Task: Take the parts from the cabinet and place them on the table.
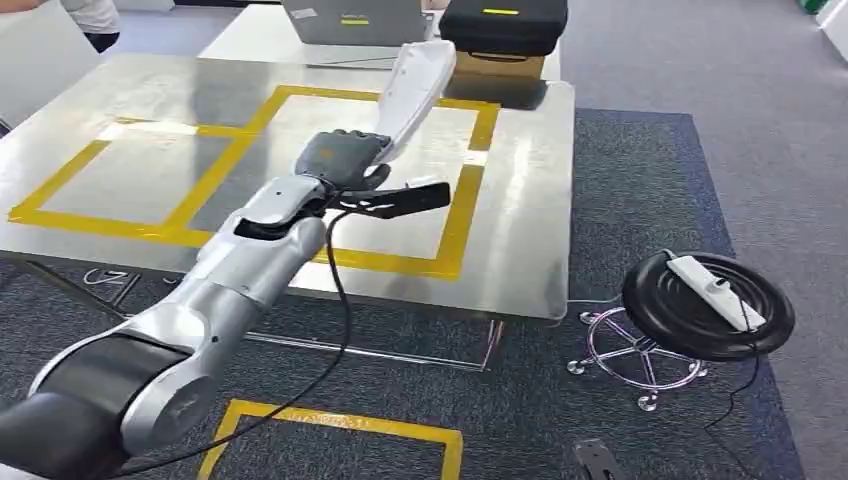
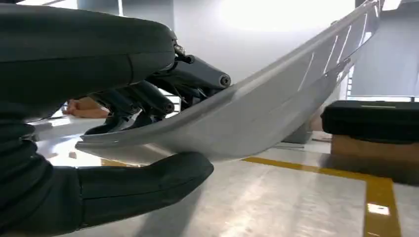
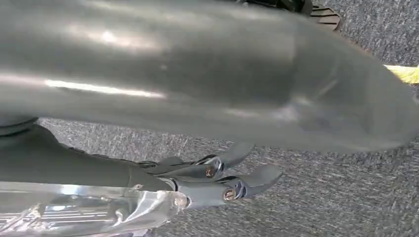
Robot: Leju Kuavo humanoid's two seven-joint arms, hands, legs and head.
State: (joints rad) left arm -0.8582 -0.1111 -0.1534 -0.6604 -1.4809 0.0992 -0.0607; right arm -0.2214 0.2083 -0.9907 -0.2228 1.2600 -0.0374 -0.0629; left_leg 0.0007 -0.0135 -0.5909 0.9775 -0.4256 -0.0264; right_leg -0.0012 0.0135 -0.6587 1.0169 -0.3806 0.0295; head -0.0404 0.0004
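No text, label, brand or number is legible on anything here.

Shiny metal table (image 1: 520, 250) with yellow tape squares (image 1: 455, 235), grey carpet (image 1: 680, 180), black round stool (image 1: 700, 310) beside it

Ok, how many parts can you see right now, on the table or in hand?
1. A long silver part is held in the left hand, above the table. None lie on the table; the cabinet isn't visible, so more may remain there.
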